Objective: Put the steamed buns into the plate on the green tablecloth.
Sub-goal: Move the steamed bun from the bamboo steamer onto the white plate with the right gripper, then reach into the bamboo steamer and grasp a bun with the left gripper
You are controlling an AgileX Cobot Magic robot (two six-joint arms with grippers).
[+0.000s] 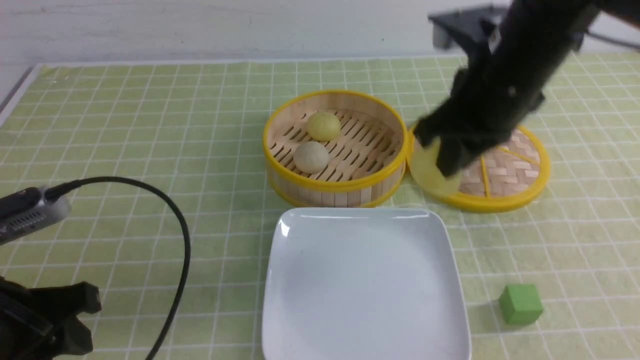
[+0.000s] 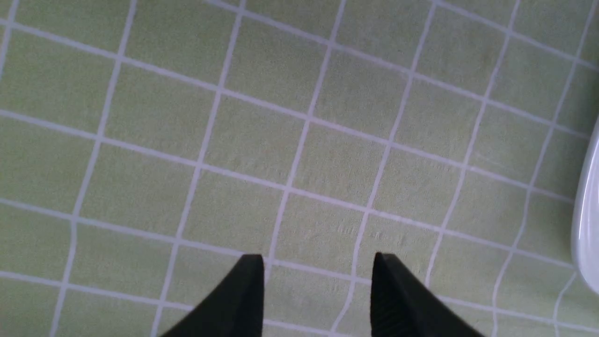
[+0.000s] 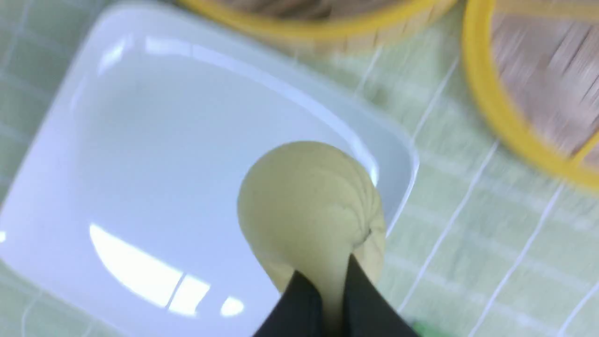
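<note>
My right gripper [image 1: 446, 161] is shut on a pale yellow steamed bun [image 1: 431, 169] and holds it in the air between the steamer basket and the lid, beyond the plate's far right corner. In the right wrist view the bun [image 3: 309, 215] sits pinched in the gripper [image 3: 323, 281] over the corner of the white square plate [image 3: 140, 140]. The plate [image 1: 360, 212] lies empty on the green tablecloth [image 1: 150, 125]. A second yellow bun [image 1: 323, 125] and a greyish-white bun [image 1: 311, 157] lie in the steamer. My left gripper [image 2: 317, 257] is open and empty over bare cloth [image 2: 299, 140], left of the plate's edge [image 2: 589, 210].
The round yellow-rimmed bamboo steamer basket [image 1: 335, 187] stands just behind the plate. Its woven lid [image 1: 505, 175] lies flat to its right. A green cube [image 1: 520, 303] sits right of the plate. A black cable [image 1: 170, 210] loops over the cloth at the left.
</note>
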